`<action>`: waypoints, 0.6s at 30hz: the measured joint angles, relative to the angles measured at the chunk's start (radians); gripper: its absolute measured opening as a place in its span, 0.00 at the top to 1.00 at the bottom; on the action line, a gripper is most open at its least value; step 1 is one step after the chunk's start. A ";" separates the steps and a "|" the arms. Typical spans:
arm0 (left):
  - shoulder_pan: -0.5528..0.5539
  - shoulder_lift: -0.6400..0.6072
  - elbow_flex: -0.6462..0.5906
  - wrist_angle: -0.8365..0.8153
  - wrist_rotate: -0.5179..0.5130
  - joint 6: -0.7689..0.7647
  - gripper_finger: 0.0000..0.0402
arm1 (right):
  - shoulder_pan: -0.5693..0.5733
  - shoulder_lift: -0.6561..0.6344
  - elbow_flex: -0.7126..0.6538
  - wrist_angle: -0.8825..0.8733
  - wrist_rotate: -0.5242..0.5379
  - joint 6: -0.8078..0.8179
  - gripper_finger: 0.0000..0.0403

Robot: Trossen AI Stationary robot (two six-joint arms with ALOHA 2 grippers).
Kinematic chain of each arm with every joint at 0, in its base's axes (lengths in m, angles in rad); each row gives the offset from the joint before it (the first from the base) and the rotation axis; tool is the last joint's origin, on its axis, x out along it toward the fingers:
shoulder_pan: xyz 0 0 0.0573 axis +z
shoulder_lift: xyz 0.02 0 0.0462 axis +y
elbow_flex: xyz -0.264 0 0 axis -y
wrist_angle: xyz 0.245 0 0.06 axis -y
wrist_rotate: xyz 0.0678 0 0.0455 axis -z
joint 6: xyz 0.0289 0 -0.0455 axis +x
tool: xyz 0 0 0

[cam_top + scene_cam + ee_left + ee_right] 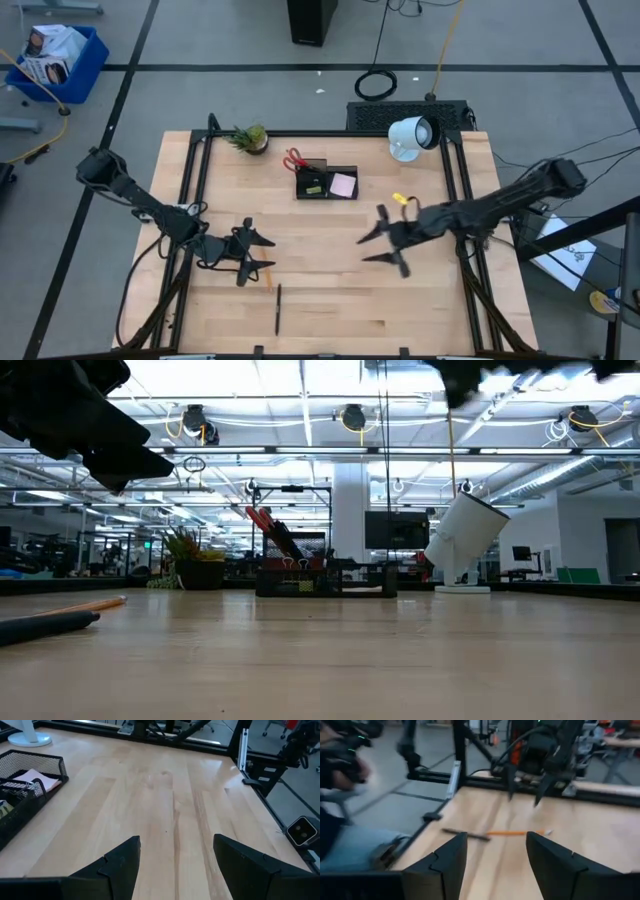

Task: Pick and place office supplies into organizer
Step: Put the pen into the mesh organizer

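Black mesh organizer [326,181] holding red-handled scissors [294,159] and pink sticky-note pad [343,184], black pen [278,308] and orange pencil [268,277] lying near, left gripper [260,252] and right gripper [385,247] both spread open, empty.

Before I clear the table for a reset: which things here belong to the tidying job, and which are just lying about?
Job: organizer, red-handled scissors, pink sticky-note pad, orange pencil, black pen.

Lying about: potted plant, white lamp-like device.
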 joint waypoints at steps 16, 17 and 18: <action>0.000 0.000 0.000 0.000 -0.006 0.062 0.36 | -0.007 -0.660 -0.458 0.063 0.048 0.117 0.52; 0.000 0.000 0.000 0.000 -0.006 0.061 0.36 | -0.007 -0.687 -0.467 0.054 0.047 0.116 0.52; 0.000 0.000 0.000 0.000 -0.006 0.061 0.36 | -0.006 -0.717 -0.471 0.034 0.047 0.112 0.52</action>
